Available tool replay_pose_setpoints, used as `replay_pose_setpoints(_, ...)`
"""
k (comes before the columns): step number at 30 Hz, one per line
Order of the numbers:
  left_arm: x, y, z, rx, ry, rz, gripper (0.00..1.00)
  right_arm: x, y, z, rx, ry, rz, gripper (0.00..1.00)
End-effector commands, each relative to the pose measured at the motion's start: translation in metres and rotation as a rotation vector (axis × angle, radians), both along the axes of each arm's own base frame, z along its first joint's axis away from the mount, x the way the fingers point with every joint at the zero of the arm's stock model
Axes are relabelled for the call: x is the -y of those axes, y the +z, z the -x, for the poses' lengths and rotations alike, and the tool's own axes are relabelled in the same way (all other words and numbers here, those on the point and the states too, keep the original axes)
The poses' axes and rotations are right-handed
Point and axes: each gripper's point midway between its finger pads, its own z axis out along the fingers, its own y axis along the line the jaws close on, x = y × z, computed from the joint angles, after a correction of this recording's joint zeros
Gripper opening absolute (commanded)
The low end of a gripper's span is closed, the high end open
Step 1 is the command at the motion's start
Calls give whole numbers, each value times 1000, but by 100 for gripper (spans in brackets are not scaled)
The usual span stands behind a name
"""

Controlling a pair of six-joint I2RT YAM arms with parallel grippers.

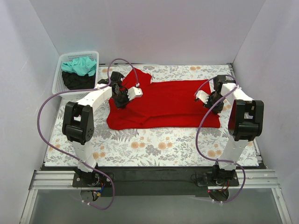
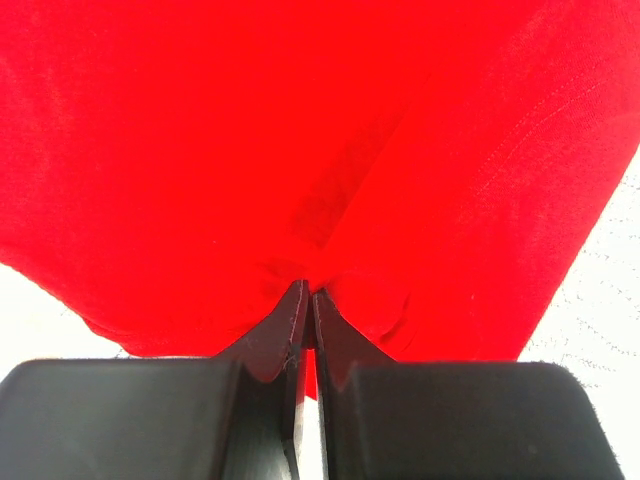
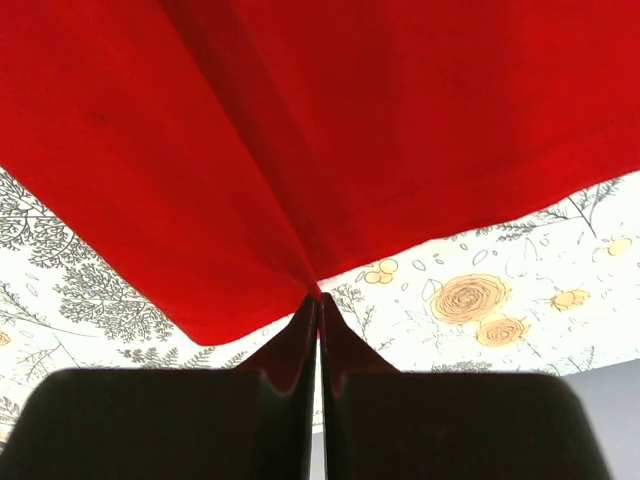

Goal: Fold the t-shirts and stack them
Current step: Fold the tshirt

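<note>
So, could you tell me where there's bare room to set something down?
Widest is the near strip of grey-and-orange floral cloth, between the bright red t-shirt and the arm bases. A narrower strip runs behind the shirt. The white plastic mesh basket crowds the far-left corner.

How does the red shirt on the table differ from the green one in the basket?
The red t-shirt lies mostly spread over the floral cloth; the teal-green t-shirt sits bunched in the white basket. The left gripper and right gripper are each shut on the red t-shirt; nothing touches the teal-green t-shirt. Both are plain, single-colour cloth.
</note>
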Motion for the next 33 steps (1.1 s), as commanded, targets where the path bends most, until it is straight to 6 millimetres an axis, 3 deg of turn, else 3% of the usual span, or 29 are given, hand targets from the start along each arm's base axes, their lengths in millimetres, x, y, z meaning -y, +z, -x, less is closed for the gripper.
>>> replay_pose_setpoints(1, -1, 7, -8, 36, 6, 20, 0, 2, 1, -2, -20, 52, 18, 1)
replay_pose_setpoints(26, 5, 6, -39, 69, -11, 4, 0, 3, -8, -1, -46, 42, 26, 1)
replay_pose_setpoints(33, 0, -3, -37, 70, -16, -20, 0, 4, -6, -6, -36, 36, 26, 1)
